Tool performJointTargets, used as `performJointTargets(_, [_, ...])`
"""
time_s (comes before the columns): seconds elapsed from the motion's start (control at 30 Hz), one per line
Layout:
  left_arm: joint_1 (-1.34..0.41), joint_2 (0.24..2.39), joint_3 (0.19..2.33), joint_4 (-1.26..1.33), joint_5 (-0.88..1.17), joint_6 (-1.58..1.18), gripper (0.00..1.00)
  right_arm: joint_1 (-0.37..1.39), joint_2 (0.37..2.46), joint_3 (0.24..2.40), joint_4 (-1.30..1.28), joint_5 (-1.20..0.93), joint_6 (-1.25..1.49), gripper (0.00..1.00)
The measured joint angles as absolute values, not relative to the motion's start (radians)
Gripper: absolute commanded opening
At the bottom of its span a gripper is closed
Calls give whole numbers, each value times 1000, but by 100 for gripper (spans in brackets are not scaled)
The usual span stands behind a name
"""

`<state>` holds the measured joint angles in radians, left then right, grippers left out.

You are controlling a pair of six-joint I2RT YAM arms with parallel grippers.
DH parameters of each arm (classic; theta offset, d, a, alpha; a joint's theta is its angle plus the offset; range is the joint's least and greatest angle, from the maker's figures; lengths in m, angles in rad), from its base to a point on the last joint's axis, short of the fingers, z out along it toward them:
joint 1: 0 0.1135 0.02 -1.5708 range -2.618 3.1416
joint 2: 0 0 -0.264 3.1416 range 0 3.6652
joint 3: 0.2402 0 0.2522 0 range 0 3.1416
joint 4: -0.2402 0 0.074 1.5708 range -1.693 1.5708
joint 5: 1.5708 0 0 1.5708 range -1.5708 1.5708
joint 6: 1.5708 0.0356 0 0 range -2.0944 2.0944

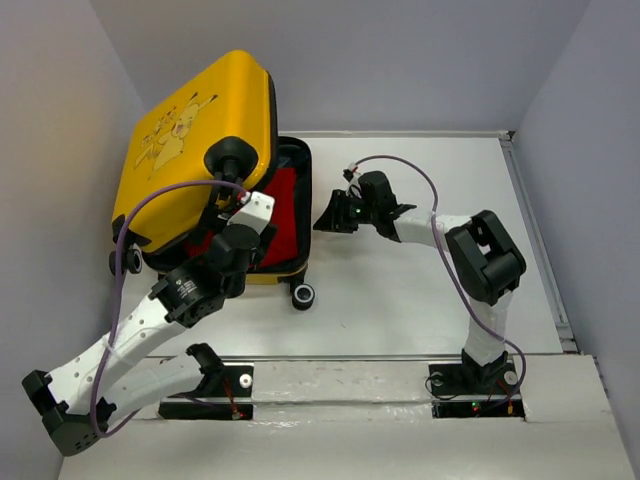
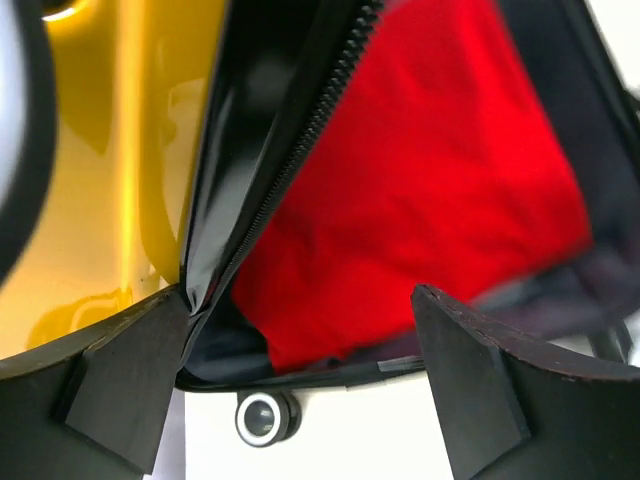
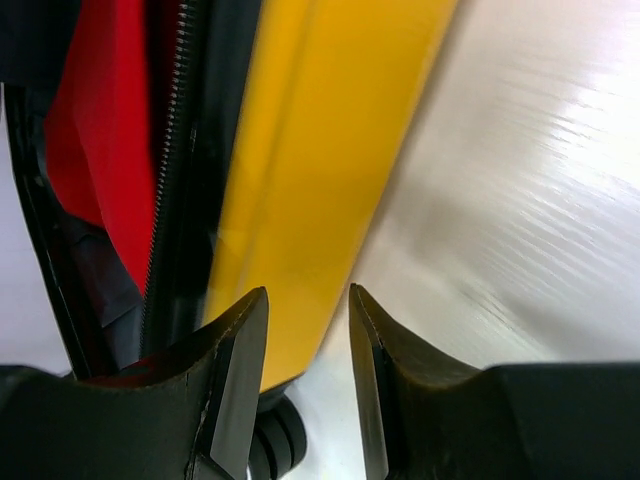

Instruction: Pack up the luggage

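The luggage (image 1: pixel 190 130), a glossy yellow suitcase with a cartoon on its lid, lies at the back left with the lid half raised. A folded red cloth (image 1: pixel 285 205) rests on the dark lining inside. My left gripper (image 1: pixel 250 212) sits at the lid's front edge. In the left wrist view the left gripper (image 2: pixel 302 290) is wide open and holds nothing, with the red cloth (image 2: pixel 430 180) beyond it and the lid (image 2: pixel 110 180) to its left. My right gripper (image 1: pixel 325 218) hovers just right of the case. Seen from the right wrist, the right gripper (image 3: pixel 307 289) is open beside the yellow shell (image 3: pixel 300 170).
A black caster wheel (image 1: pixel 302 295) sticks out at the case's near corner and also shows as the wheel (image 2: pixel 265 418) in the left wrist view. White tabletop (image 1: pixel 420 290) lies right of the case. Grey walls close in on the left, back and right.
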<state>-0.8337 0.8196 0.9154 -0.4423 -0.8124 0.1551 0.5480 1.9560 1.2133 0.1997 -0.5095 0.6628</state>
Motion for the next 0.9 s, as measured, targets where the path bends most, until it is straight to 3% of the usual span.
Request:
performJointTargets(0.17, [-837, 849, 1066, -614, -547, 175, 99, 493, 1889, 1149, 205, -493, 670, 44])
performJointTargets(0.3, [-859, 849, 1252, -551, -129, 84, 99, 440, 1825, 1109, 216, -472, 670, 44])
performJointTargets(0.43, [-860, 849, 1345, -464, 134, 42, 99, 434, 1792, 1089, 219, -456, 669, 42])
performJointTargets(0.47, [-860, 849, 1351, -452, 155, 38, 99, 434, 1786, 1085, 219, -454, 669, 39])
performJointTargets(0.5, [-861, 852, 1366, -439, 158, 25, 99, 436, 1776, 1076, 218, -453, 667, 27])
performJointTargets(0.6, [-844, 881, 1426, -432, 44, 1, 98, 440, 1763, 1063, 219, -452, 663, 7])
performJointTargets(0.9, [-279, 1266, 1507, -422, -72, -113, 99, 440, 1651, 994, 205, -445, 611, 7])
